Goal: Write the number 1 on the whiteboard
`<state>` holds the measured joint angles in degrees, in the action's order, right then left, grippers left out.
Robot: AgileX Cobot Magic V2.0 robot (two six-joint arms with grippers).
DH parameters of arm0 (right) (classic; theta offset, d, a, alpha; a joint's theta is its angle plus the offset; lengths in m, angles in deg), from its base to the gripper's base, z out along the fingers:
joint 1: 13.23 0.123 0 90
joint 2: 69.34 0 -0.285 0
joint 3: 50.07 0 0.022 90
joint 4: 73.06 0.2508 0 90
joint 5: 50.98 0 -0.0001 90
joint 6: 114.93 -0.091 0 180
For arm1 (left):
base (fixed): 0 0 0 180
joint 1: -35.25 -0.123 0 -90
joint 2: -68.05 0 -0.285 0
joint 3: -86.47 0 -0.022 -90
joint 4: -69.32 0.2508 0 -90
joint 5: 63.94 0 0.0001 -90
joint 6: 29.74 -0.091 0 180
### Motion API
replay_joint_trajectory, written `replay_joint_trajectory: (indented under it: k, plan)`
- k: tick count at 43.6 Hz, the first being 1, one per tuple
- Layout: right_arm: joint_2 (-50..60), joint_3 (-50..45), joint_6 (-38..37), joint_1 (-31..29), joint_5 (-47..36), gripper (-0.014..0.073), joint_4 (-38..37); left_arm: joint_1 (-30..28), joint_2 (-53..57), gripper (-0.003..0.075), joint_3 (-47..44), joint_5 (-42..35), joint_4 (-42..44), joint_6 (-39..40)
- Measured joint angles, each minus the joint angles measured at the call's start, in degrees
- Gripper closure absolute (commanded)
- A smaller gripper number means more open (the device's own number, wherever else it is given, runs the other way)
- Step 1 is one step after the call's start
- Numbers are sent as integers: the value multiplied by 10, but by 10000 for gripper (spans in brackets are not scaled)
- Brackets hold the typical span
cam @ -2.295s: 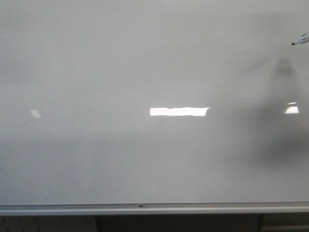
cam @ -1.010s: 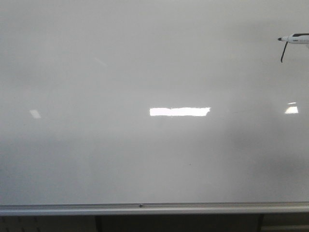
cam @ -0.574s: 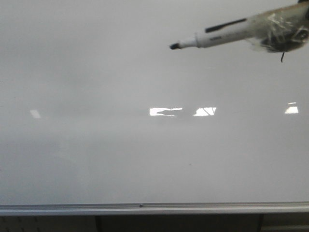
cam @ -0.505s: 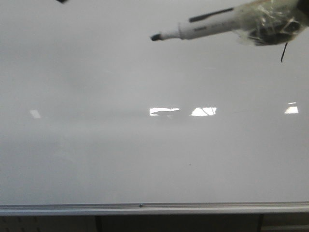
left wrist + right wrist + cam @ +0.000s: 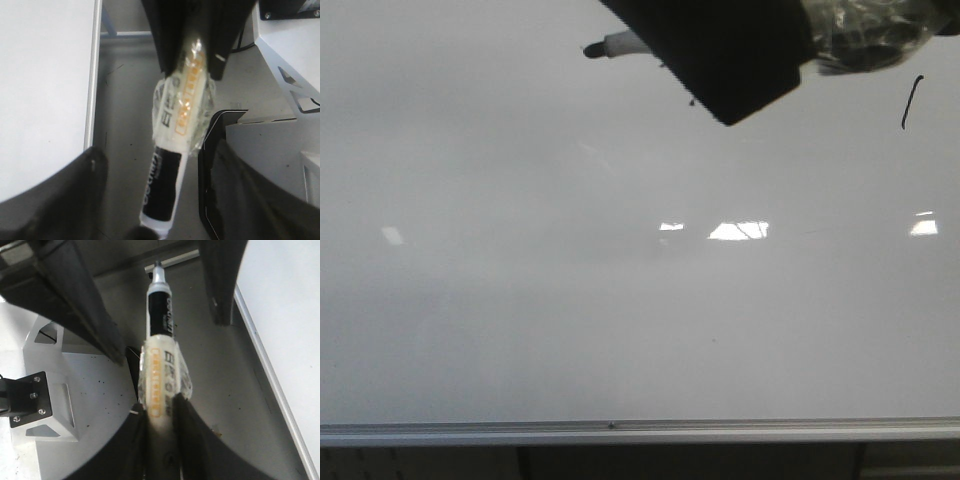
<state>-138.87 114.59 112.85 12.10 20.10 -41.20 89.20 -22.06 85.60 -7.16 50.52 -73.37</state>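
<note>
The whiteboard fills the front view, pale and glossy. The number 1, a short black stroke, stands near its upper right edge. High over the board's top, my right gripper is shut on the tape-wrapped body of a white and black marker. The marker's dark tip points left. My left gripper is open, with its dark fingers wide apart on either side of the marker's front part. In the front view it shows as a black block hiding the marker's middle.
The board's silver frame runs along the near edge. Bright glare patches lie mid-board. Off the board's side there is a grey surface and a white mounting block.
The marker tip touched the board at the right edge and left the stroke there. It then lifted and swung left along the top. The left gripper came in from the upper left around the marker.
</note>
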Motion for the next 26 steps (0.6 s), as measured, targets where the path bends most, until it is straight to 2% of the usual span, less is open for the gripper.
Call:
replay_joint_trajectory:
  k: [8,15,19,26]
  plan:
    - [0,0,0,0,0,631,0,0,0,587,2,-4,-5,0]
    - [0,0,4,0,-2,610,0,1,0,673,2,4,-5,-12]
    - [0,0,7,1,0,508,0,3,0,705,2,9,-5,-18]
    - [0,0,4,1,-3,172,0,4,0,741,2,10,-5,-16]
